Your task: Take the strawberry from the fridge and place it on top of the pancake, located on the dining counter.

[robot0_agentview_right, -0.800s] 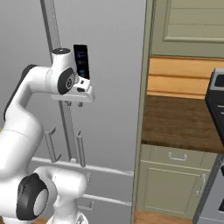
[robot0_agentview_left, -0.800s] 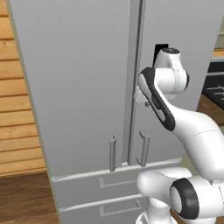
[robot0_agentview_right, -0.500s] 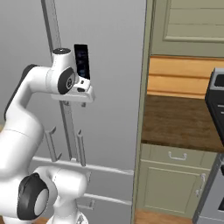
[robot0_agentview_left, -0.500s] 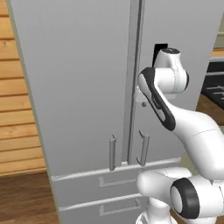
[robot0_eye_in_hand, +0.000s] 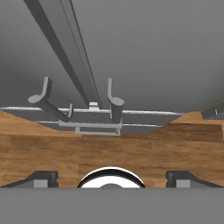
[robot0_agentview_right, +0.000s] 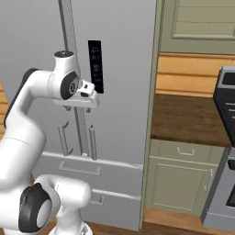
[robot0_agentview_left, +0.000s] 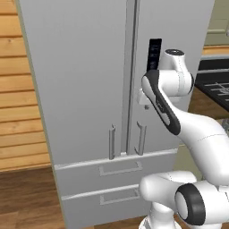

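Two closed doors are seen on the fridge [robot0_agentview_left: 89, 89], meeting at a narrow vertical seam, with a bar handle [robot0_agentview_left: 112, 142] low on the left door and another handle [robot0_agentview_left: 142, 138] low on the right door. Below the doors two drawers [robot0_agentview_left: 118, 167] are stacked, each with a protruding bar pull. A dark panel [robot0_agentview_right: 95, 66] is set upright into the right door, near the seam.

The arm is bent up in front of the right door, and its hand is held close to the door face just beside the dark panel, above the handles. The gripper [robot0_eye_in_hand: 111, 178] is pointed steeply down along the door: in the hand view the seam and both handles run away toward the drawers and the wooden floor [robot0_eye_in_hand: 109, 151] below. The two fingertips [robot0_eye_in_hand: 41, 178] are seen far apart at the bottom corners of that view, so the fingers are spread wide, and nothing is held between them. The gripper is apart from both handles.

Nothing of the fridge's inside can be seen with the doors shut, so the strawberry's place cannot be told.

To the right of the fridge a pale green cabinet [robot0_agentview_right: 183, 176] with a drawer and a door is stood under a dark wooden countertop [robot0_agentview_right: 193, 119], with wood panelling behind it and an upper cabinet [robot0_agentview_right: 202, 23] above. A stove [robot0_agentview_right: 225, 151] is seen at the far right edge. To the left of the fridge a wall of horizontal wooden boards [robot0_agentview_left: 20, 112] is shown.
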